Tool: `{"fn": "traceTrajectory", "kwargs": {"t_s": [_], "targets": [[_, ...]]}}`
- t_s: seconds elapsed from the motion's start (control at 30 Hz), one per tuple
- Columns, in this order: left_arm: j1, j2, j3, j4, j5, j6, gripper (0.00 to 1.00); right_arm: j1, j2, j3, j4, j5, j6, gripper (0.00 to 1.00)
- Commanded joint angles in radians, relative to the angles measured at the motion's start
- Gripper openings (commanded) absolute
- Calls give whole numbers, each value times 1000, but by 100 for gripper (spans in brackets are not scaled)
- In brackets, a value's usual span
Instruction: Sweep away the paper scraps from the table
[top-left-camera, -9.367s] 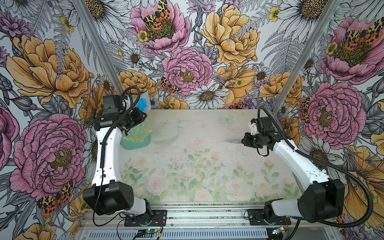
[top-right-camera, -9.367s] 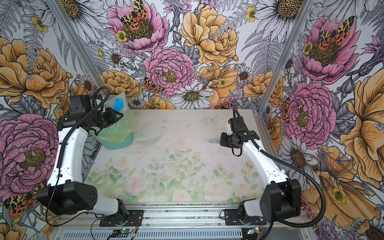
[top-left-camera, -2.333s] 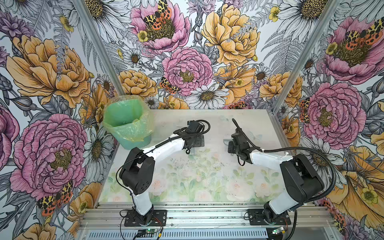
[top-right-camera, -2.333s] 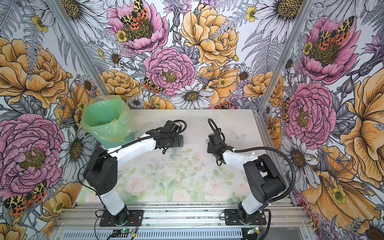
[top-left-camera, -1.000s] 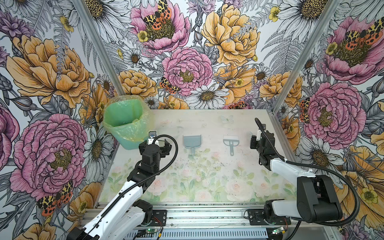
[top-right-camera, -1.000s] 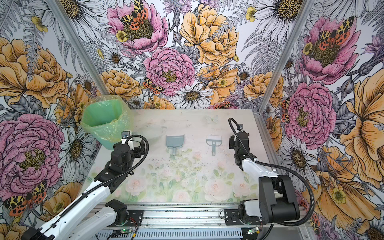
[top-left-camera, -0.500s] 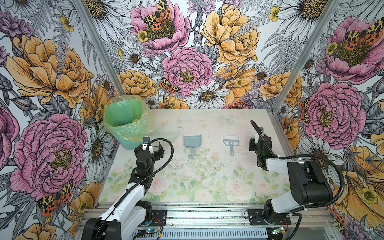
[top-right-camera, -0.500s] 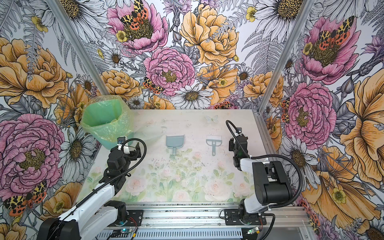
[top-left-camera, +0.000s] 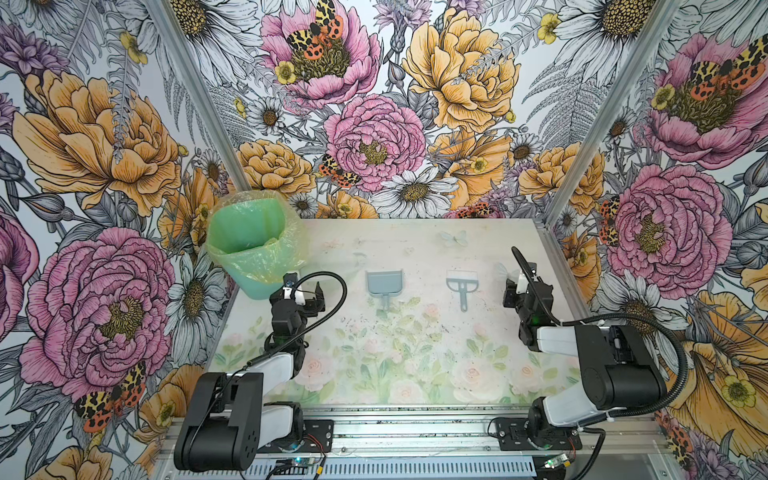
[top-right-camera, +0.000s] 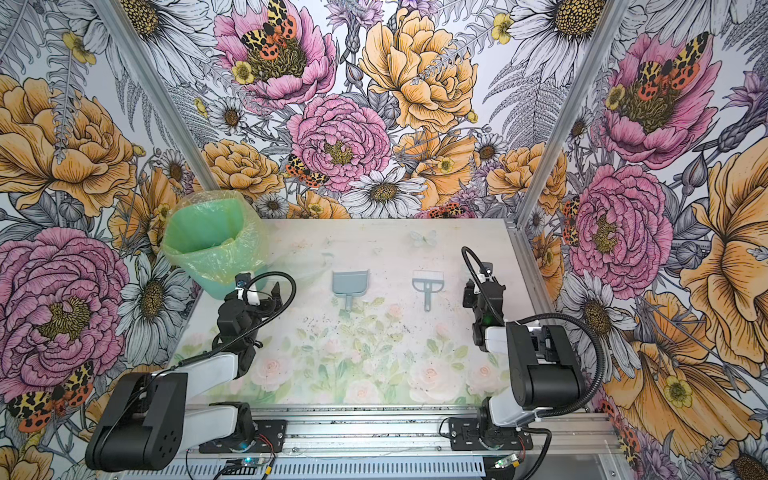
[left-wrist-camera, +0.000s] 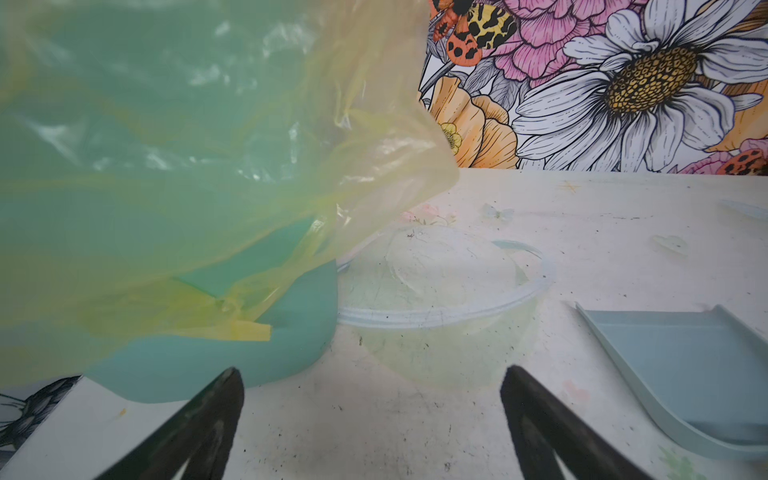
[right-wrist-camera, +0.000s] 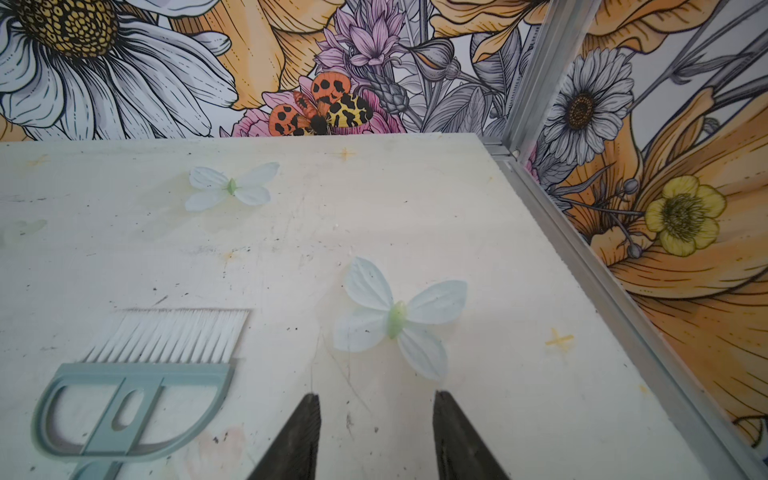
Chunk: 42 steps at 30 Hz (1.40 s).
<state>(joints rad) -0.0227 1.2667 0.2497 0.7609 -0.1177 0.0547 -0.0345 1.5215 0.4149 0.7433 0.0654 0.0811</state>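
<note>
Left gripper (top-left-camera: 302, 292): jaws spread wide with nothing between them. It sits low over the left side of the table, just beside the base of the bin, and points toward the back wall.
Right gripper (right-wrist-camera: 376, 397): jaws partly apart, holding nothing. It sits low over the right side of the table near the metal edge rail, to the right of the brush, with a printed butterfly (right-wrist-camera: 395, 320) ahead of its tips.
Table (top-left-camera: 415, 365): whitish top with faded roses and leaves, and dark specks around the middle.
Dustpan (top-left-camera: 384, 282): grey-blue, lying flat near the middle of the table with its handle toward the front, apart from both grippers.
Brush (top-left-camera: 462, 282): grey, with white bristles toward the back wall. It lies flat to the right of the dustpan, not touching it.
Bin (top-left-camera: 254, 286): green, lined with a yellowish see-through bag, standing upright at the back left corner.
Bowl (left-wrist-camera: 436, 320): clear plastic, just beside the bin, between it and the dustpan.
Paper scraps: I cannot tell where they are from these views.
</note>
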Motion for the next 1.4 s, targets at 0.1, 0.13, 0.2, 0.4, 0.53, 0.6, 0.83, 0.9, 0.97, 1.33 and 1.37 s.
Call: {"fn": "traceTrajectory", "kwargs": {"t_s": [0.1, 0.13, 0.2, 0.4, 0.53, 0.6, 0.83, 0.9, 0.97, 1.33, 1.37], "targets": [[23, 95, 31, 175, 90, -25, 98, -5, 16, -18, 109, -27, 5, 46], [27, 119, 30, 207, 94, -28, 98, -4, 17, -20, 119, -27, 5, 46], [34, 172, 31, 260, 86, -36, 98, -4, 16, -19, 115, -27, 6, 46], [38, 293, 37, 370, 84, -42, 98, -4, 17, -19, 115, -27, 6, 46], [46, 284, 92, 248, 95, -47, 98, -3, 17, -19, 114, -27, 6, 48], [45, 285, 124, 188, 79, -51, 98, -2, 16, -18, 114, -26, 6, 50], [48, 285, 129, 177, 75, -55, 98, -3, 18, -15, 110, -25, 6, 70], [49, 285, 129, 176, 75, -57, 98, -3, 18, -15, 110, -25, 6, 81], [53, 286, 129, 175, 79, -59, 98, -3, 18, -16, 110, -25, 6, 99], [62, 286, 126, 183, 98, -65, 98, -3, 19, -14, 109, -26, 8, 100], [61, 286, 126, 183, 98, -64, 98, -4, 17, -14, 108, -25, 7, 100]]}}
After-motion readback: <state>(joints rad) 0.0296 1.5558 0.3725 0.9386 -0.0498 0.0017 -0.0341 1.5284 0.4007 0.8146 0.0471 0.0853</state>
